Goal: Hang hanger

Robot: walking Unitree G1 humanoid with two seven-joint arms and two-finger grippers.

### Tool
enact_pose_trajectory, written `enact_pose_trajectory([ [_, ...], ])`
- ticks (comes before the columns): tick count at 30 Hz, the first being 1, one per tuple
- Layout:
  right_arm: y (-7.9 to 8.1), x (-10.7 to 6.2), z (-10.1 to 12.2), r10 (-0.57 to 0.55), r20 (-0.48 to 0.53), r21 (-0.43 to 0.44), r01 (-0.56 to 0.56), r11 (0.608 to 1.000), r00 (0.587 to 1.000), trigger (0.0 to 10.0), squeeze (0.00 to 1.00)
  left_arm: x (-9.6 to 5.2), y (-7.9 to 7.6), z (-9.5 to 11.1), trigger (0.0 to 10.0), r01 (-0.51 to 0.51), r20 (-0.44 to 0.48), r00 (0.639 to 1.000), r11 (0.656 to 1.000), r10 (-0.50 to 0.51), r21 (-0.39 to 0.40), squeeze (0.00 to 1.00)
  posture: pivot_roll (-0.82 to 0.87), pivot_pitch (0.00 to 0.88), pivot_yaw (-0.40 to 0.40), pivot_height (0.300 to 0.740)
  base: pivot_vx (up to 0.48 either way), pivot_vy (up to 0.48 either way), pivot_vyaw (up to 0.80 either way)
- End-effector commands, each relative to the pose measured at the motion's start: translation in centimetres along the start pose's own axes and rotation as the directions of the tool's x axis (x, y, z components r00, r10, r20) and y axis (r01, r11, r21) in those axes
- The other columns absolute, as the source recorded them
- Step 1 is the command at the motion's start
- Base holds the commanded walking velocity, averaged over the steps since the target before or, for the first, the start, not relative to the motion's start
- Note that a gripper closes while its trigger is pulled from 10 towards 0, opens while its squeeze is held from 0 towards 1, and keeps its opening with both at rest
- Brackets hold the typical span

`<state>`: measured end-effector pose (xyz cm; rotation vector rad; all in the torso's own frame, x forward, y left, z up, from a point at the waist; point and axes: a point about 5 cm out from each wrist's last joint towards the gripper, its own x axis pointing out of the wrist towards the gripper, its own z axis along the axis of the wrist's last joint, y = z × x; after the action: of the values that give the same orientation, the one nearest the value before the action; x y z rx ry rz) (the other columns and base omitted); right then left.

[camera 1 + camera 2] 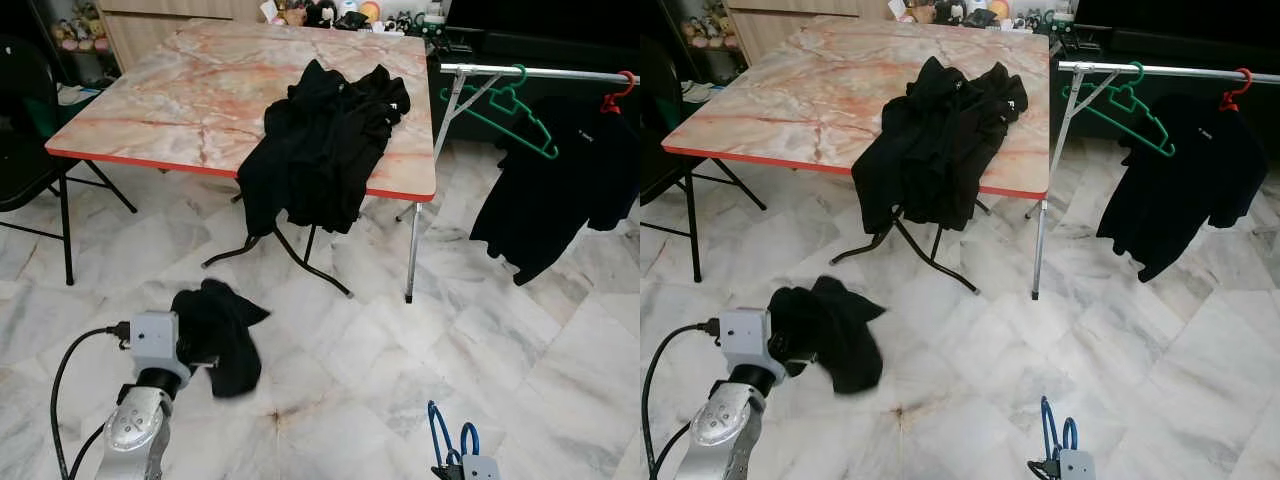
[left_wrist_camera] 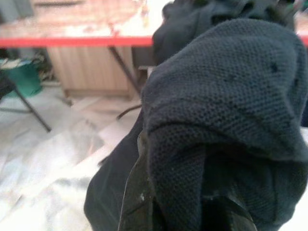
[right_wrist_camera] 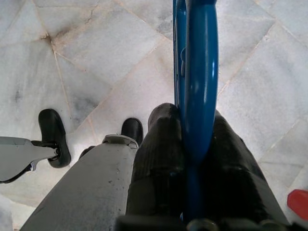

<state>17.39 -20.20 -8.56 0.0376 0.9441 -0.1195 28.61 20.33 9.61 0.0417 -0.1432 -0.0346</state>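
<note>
My right gripper is clamped on the blue hanger at the frame's bottom right. My left gripper, lower left, grips a black garment. To the left of the rail at upper right stands the marble table, black clothes draped over its edge.

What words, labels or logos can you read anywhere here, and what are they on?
None can be read.
Black shirt hanging on the metal clothes rail: a small white chest mark, too small to read.
Black clothes piled on the marble-pattern folding table: no print visible.
Black garment in the left pincer: plain knit, no label visible.
Blue plastic hanger in the right pincer: no marking.
</note>
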Motion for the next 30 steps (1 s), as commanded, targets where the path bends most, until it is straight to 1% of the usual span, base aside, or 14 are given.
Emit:
enact_pose_trajectory([
  [1,0.0,-0.1,-0.7,-0.003,-0.016,0.009,0.003,1.000,1.000,10.0,0.00,0.1,0.1,0.5,10.0,0.003,0.012,1.000,1.000,-0.003,-0.008,0.00,0.08,0.088,-0.019,0.740,0.000,0.480,0.00],
  [6,0.0,-0.2,-0.9,-0.002,-0.021,0.006,0.002,1.000,1.000,10.0,0.00,0.3,0.3,1.2,10.0,0.005,0.019,1.000,1.000,-0.005,-0.006,0.00,0.07,0.080,-0.017,0.740,0.000,0.480,0.00],
  [8,0.0,-0.2,-1.0,0.000,-0.022,0.004,0.000,1.000,1.000,10.0,0.00,0.4,0.2,2.0,10.0,0.012,0.028,1.000,1.000,-0.012,-0.009,0.00,0.08,0.078,-0.017,0.740,0.000,0.480,0.00],
  [12,0.2,-0.2,-1.1,0.007,-0.027,-0.007,-0.007,1.000,1.000,10.0,0.00,1.0,0.2,2.9,10.0,0.021,0.033,0.999,1.000,-0.021,-0.009,0.00,0.08,0.079,-0.019,0.740,0.000,0.480,0.00],
  [18,0.3,-0.2,-1.0,0.011,-0.024,-0.007,-0.011,1.000,1.000,10.0,0.00,1.3,0.0,3.4,10.0,0.031,0.033,0.999,0.999,-0.031,-0.008,0.00,0.08,0.083,-0.017,0.740,0.000,0.456,0.00],
  [20,0.4,-0.2,-1.0,0.010,-0.023,-0.006,-0.010,1.000,1.000,10.0,0.00,1.2,-0.4,3.6,10.0,0.064,0.027,0.998,0.998,-0.064,-0.012,0.00,0.08,0.088,-0.017,0.740,0.000,0.000,0.00],
  [22,0.4,-0.2,-1.0,0.011,-0.023,-0.006,-0.011,1.000,1.000,10.0,0.00,1.0,-0.4,3.3,10.0,0.062,-0.015,0.998,0.998,-0.063,-0.016,0.00,0.08,0.093,-0.017,0.740,0.000,0.000,0.00],
  [24,0.4,-0.2,-1.0,0.011,-0.023,-0.007,-0.011,1.000,1.000,10.0,0.00,0.9,-0.5,3.4,10.0,0.088,-0.028,0.996,0.996,-0.088,-0.006,0.00,0.09,0.100,-0.019,0.740,0.000,0.000,0.00],
  [27,0.3,-0.2,-1.0,0.011,-0.023,-0.006,-0.011,1.000,1.000,10.0,0.00,0.7,-0.6,4.4,10.0,0.090,0.011,0.996,0.996,-0.090,-0.004,0.00,0.09,0.111,-0.018,0.740,0.000,0.000,0.00],
  [28,0.3,-0.2,-0.9,0.011,-0.022,-0.005,-0.011,1.000,1.000,10.0,0.00,0.7,-0.6,5.0,10.0,0.081,0.023,0.996,0.997,-0.081,-0.013,0.00,0.09,0.116,-0.020,0.740,0.000,0.000,0.00],
  [30,0.3,-0.2,-0.9,0.011,-0.021,-0.004,-0.011,1.000,1.000,10.0,0.00,0.8,-0.6,5.4,10.0,0.082,0.035,0.996,0.996,-0.081,-0.017,0.00,0.09,0.119,-0.020,0.740,0.000,0.000,0.00],
])
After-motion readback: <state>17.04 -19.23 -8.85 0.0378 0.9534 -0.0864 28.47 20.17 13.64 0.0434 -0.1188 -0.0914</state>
